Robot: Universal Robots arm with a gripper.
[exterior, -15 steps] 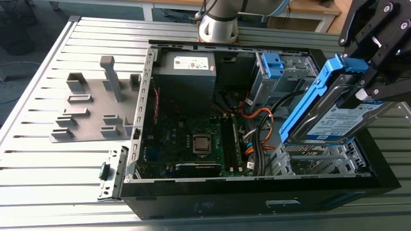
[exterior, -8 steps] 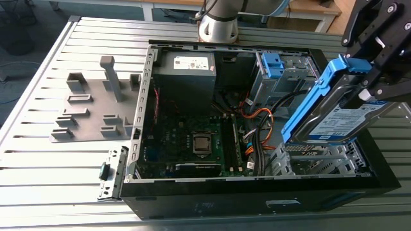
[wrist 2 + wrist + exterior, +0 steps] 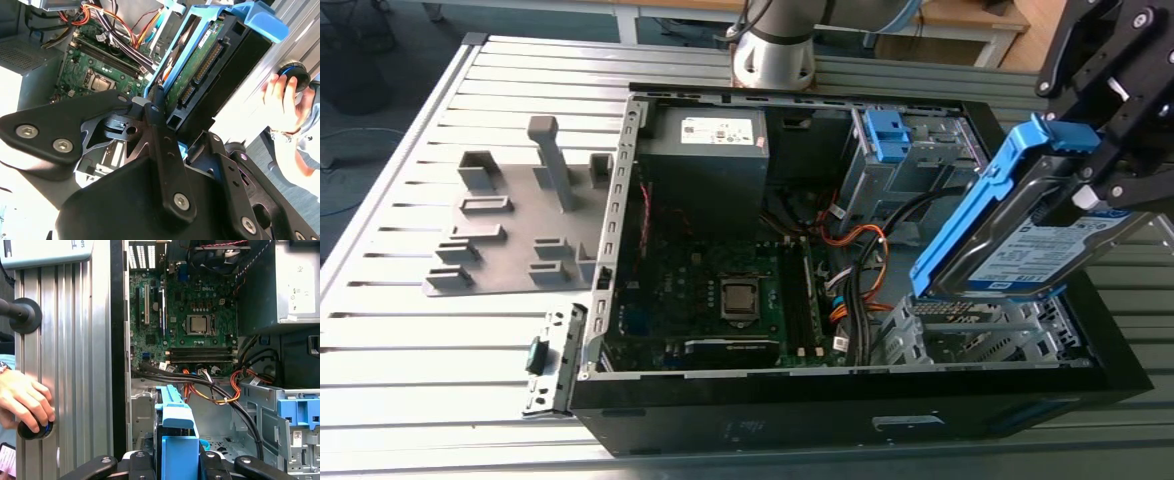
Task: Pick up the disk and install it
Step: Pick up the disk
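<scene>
Blue plastic bracket (image 3: 974,215) frames the silver disk (image 3: 1034,250), which the gripper (image 3: 1107,165) holds clamped at 1 end. In the second wrist view the black fingers (image 3: 159,130) press against the bracket's sides. From the fingers, the disk's long axis runs outward and downward. It is tilted, neither upright nor flat, and its free end is the lowest part.

Beyond that free end, farther from the fingers, lies the empty metal drive bay (image 3: 987,330) of the open computer case (image 3: 827,410). The free end hangs close over the bay's rim, and whether they touch cannot be told. Judged from this, the disk is lifted but not yet seated, and its long axis stands at an angle to the bay's floor.

A 2nd drive cage (image 3: 907,165) stands farther off, past the orange and black cables (image 3: 861,255). A person's hand (image 3: 25,400) rests on a black knob (image 3: 32,429) outside the case, well apart from the fingers.
</scene>
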